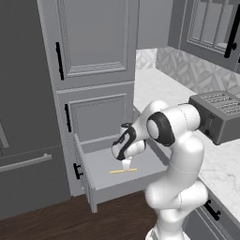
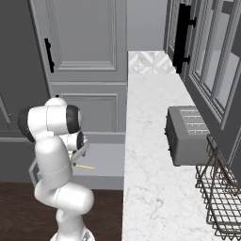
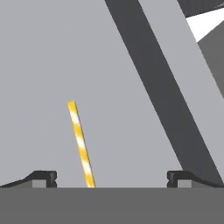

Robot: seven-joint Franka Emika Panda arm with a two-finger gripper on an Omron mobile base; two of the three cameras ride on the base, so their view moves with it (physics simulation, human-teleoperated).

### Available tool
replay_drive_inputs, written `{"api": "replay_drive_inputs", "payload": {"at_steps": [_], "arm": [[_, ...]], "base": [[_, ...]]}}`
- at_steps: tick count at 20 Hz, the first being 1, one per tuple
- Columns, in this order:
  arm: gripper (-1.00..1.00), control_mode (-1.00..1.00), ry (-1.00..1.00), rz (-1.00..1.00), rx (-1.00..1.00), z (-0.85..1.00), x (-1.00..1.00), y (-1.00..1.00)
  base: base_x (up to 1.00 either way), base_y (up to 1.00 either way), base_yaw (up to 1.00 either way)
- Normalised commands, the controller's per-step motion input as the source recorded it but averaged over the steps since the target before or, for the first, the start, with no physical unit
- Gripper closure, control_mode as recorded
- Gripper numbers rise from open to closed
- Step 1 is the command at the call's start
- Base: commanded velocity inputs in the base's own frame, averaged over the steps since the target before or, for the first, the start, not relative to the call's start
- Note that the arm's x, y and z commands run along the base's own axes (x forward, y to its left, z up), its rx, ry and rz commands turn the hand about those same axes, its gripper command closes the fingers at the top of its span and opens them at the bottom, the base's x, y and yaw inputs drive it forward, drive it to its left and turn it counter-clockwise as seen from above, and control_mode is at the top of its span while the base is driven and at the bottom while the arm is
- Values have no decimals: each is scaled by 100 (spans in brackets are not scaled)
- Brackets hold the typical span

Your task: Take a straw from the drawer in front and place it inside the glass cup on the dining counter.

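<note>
At the far left stands a tall dark grey panel, and just right of it the grey cabinet doors (image 1: 93,42) with black handles rise above the drawer (image 1: 98,176), which is pulled out toward the wooden floor (image 1: 56,220). The drawer's front panel with its short black handle stands at the near left edge, its low side walls run back to the cabinet face, and the flat grey bottom between them is open and bare except for the straw (image 1: 123,171). The straw lies flat on the drawer bottom, roughly midway between the side walls and toward the near half, touching neither wall. The gripper (image 1: 125,164) hangs inside the drawer opening just above the straw, pointing down, its jaws spread wide apart and holding nothing. In the hand view the striped yellow straw (image 3: 81,144) runs up from between the two dark fingertips (image 3: 43,177), closer to the left one, with clear grey floor on both sides and the drawer's right wall crossing as a dark slanted band further right. To the right of the drawer the marble worktop (image 1: 154,86) stretches away to the tiled wall, carrying a toaster (image 1: 220,115) near its right side, and a wire basket (image 2: 223,200) stands nearer on the same slab.
</note>
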Motion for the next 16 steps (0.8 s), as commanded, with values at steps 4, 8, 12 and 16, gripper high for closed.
{"api": "replay_drive_inputs", "payload": {"at_steps": [4, 8, 12, 16], "arm": [[-100, -100, -3, 0, -2, -15, 30, 27], [-100, -100, -4, 0, 0, -12, 31, 32], [-100, -100, -2, -2, -2, -16, 14, 29], [-100, -100, -6, -7, -5, -26, 0, 13]], "base": [[0, 0, 0], [0, 0, 0], [0, 0, 0], [0, 0, 0]]}}
